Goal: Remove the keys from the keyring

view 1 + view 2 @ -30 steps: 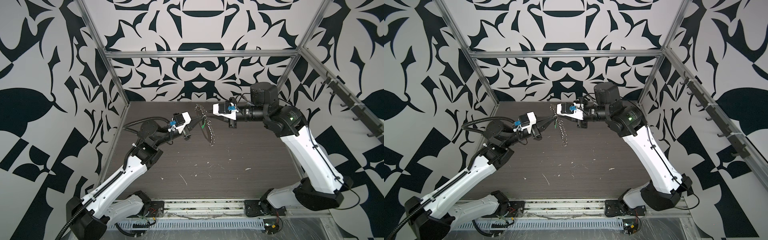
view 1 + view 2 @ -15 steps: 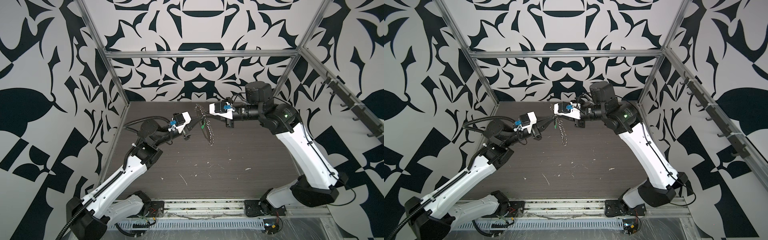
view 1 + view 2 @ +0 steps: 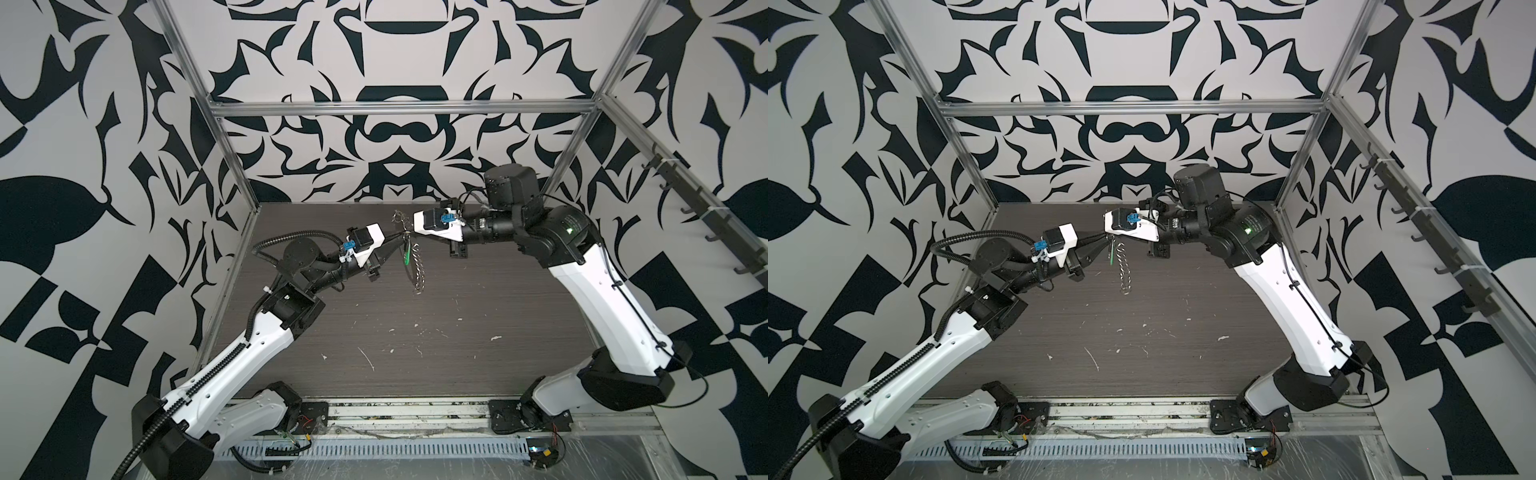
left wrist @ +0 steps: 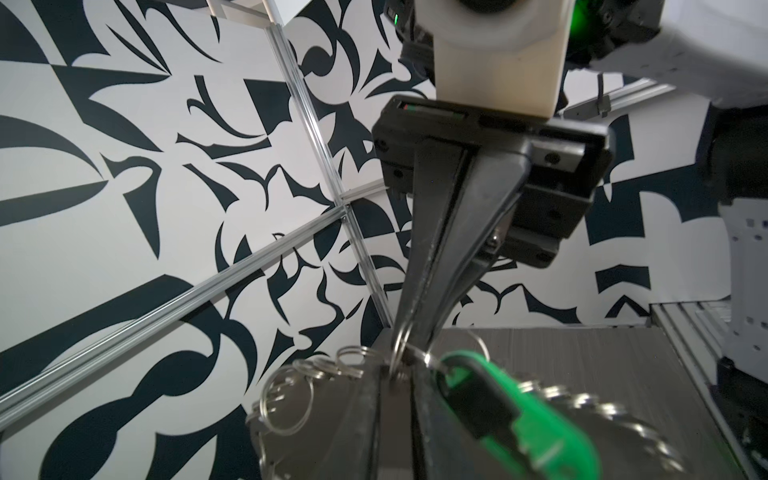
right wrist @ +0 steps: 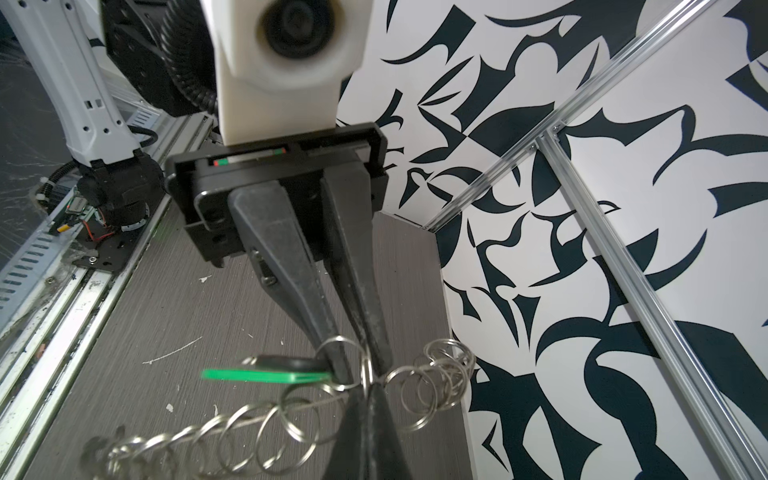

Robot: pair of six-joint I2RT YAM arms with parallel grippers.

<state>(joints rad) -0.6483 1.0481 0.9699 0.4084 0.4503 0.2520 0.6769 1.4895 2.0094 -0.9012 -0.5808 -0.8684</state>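
Both grippers meet tip to tip in mid-air over the back middle of the table. The keyring (image 3: 417, 272) (image 3: 1125, 270), a thin loop strung with several silver split rings (image 5: 232, 432) (image 4: 303, 382), hangs down from them. The key's green tag (image 3: 409, 253) (image 3: 1111, 253) (image 4: 536, 428) (image 5: 266, 376) with its dark key (image 4: 478, 399) dangles beside the tips. My right gripper (image 5: 365, 388) (image 3: 410, 230) is shut on one split ring. My left gripper (image 4: 397, 376) (image 5: 359, 368) (image 3: 401, 237) has a narrow gap between its jaws, and that ring sits in the gap.
The dark wood-grain table (image 3: 415, 353) carries small white flecks. Metal frame posts (image 3: 232, 166) and patterned walls close in the back and sides. A rail of hooks (image 3: 706, 216) runs along the right wall. The arm bases sit on the front rail (image 3: 395, 409).
My right gripper has reached a little further left and closed on a split ring. My left gripper's jaws have parted slightly. The keyring still hangs in the same place.
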